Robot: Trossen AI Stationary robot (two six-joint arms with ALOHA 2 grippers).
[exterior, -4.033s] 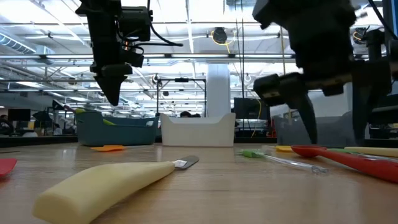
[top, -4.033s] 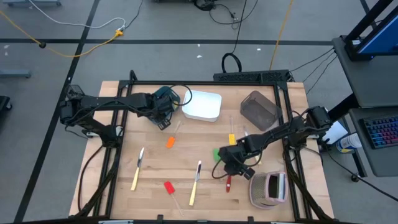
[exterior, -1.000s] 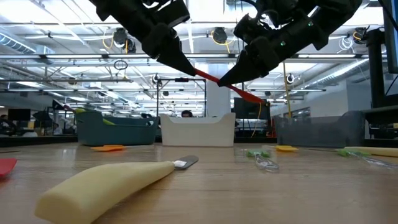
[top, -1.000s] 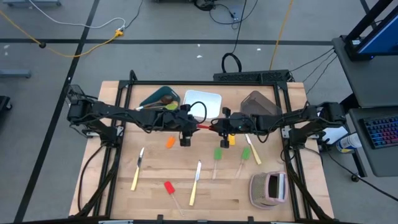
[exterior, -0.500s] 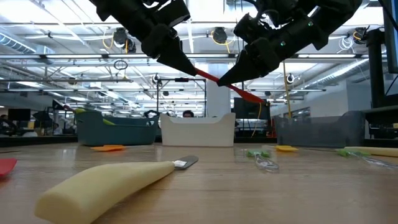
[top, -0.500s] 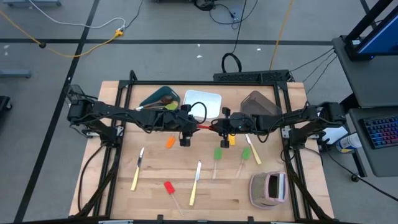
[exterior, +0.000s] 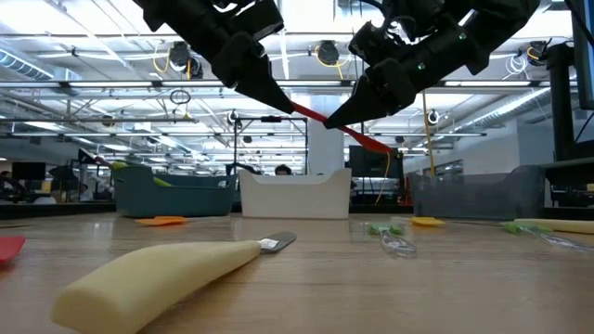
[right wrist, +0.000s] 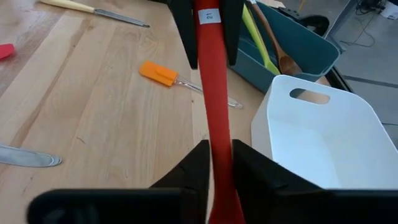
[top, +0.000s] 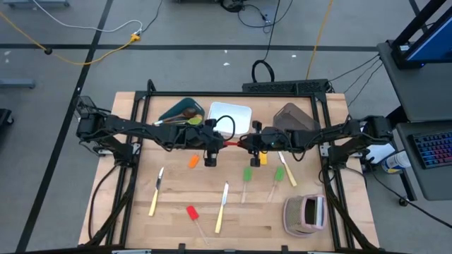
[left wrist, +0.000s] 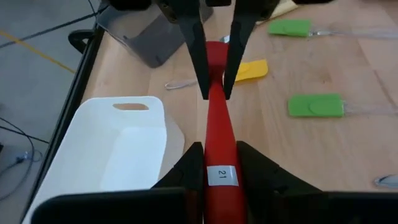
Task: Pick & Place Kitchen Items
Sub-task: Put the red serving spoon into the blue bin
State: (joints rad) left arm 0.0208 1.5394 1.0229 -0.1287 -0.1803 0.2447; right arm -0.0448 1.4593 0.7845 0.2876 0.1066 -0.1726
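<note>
Both tools met above mid-tabletop: the left tool (top: 215, 143) and the right tool (top: 247, 143) each pinched one end of a red spoon (top: 232, 143), held aloft just near of the white bin (top: 229, 120).

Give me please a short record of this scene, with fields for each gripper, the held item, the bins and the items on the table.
left gripper: above the table's middle, fingers closed on the labelled end of the red utensil
right gripper: facing it, fingers on the utensil's other end
red utensil: in the air, spanning both grippers
teal bin: holds a green spoon and a wooden spoon
white bin: nothing in it
grey bin: contents cannot be told
on the table: orange spatula, two green spatulas, yellow spatula, red spatula, three pale-handled knives
</note>
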